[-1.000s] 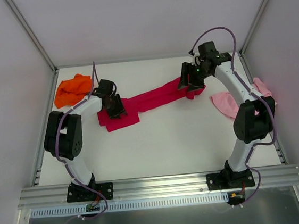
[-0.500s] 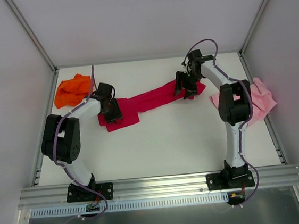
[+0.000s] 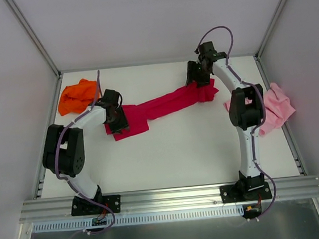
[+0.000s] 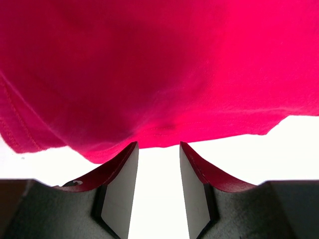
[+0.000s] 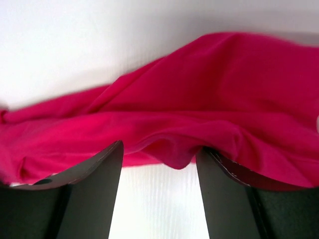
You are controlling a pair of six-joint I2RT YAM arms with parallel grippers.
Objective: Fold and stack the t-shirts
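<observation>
The crimson t-shirt (image 3: pixel 158 106) lies stretched in a long band across the table, wide at its left end and bunched at its right. My left gripper (image 3: pixel 117 121) stands low over the left end. In the left wrist view it (image 4: pixel 158 145) is open, its tips at the shirt's hem (image 4: pixel 149 74) with bare table between the fingers. My right gripper (image 3: pixel 197 79) hangs over the right end. In the right wrist view it (image 5: pixel 159 147) is open, and a fold of the crimson cloth (image 5: pixel 179 159) dips between its tips. The orange t-shirt (image 3: pixel 77 96) is crumpled at the back left. The pale pink t-shirt (image 3: pixel 276 107) lies at the right edge.
White walls and metal posts close in the table on three sides. The right arm's upper link (image 3: pixel 244 108) stands just beside the pink shirt. A metal rail (image 3: pixel 167 197) with both arm bases runs along the near edge.
The right arm has drawn in and its gripper has moved towards the back wall, over the far edge of the crimson shirt's right end. The left gripper has hardly moved.
</observation>
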